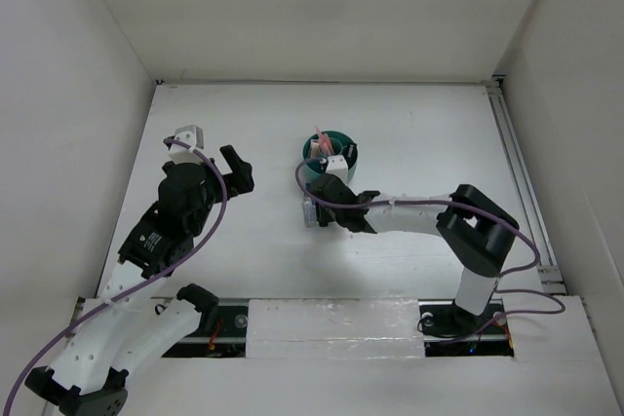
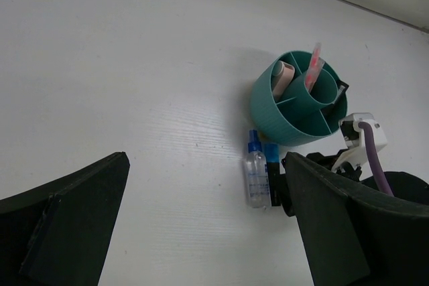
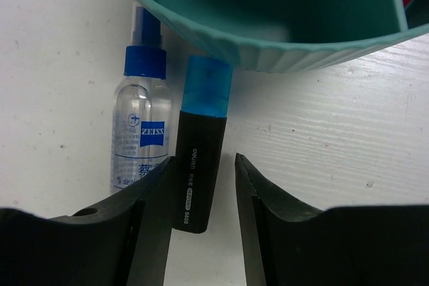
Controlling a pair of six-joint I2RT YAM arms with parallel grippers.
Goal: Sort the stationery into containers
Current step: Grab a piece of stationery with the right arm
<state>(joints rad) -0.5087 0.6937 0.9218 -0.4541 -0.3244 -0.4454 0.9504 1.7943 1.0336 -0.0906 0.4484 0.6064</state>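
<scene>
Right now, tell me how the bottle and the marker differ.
The bottle is clear with a printed label; the marker is black-bodied. The bottle is wider, the marker slimmer. The marker lies between the open jaws of the right gripper; the bottle lies outside them. Both lie flat on the table, side by side, blue tops toward the organizer.
</scene>
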